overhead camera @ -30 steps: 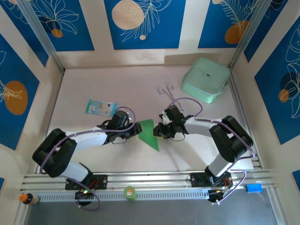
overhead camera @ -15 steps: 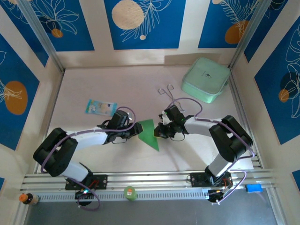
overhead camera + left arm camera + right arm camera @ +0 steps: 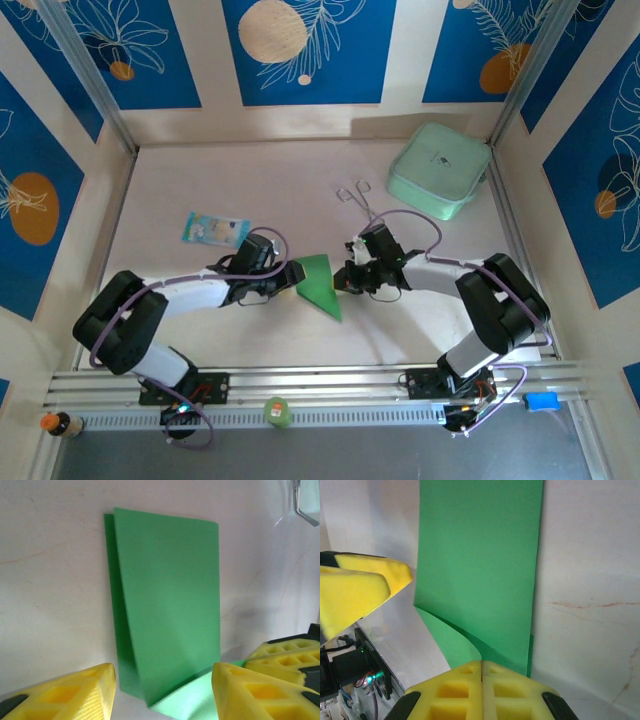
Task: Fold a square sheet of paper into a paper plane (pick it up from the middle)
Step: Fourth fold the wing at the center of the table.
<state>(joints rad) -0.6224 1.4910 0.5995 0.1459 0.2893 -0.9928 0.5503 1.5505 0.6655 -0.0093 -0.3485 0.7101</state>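
**Entry: folded green sheet, held from one side**

**Item.** Thin, plain, bright-green paper sheet [image 3: 318, 285]. It lay near the middle of the pale surface [image 3: 200, 180], a little toward 6 o'clock.

**Appearance.** The sheet was folded over on itself. From above it read as a narrow wedge with its tip toward 5 o'clock. The wrist views showed two layers, the upper flap set slightly off so that a strip of the lower one showed along a long edge. The crease was straight and clean. The end nearest the grippers curled up off the surface.

**Right gripper** [image 3: 482, 680]. It sat at the sheet's 3 o'clock, with its yellow pads pressed together on the sheet's edge. This was probably to anchor the layers and keep the fold from springing open.

**Left gripper** [image 3: 162, 682]. It sat at the sheet's 9 o'clock, jaws apart and flanking the raised end without pinching it. It was likely placed there to take a fresh hold for the next fold.

**Also present, all well apart from the sheet.**
- Pale mint-green rounded square box [image 3: 440, 170], at 1 o'clock on the surface.
- Light-blue printed packet [image 3: 215, 229], at 10 o'clock.
- Small metal loop-handled tool [image 3: 355, 193], at the sheet's 12 o'clock. Its kind could not be told.
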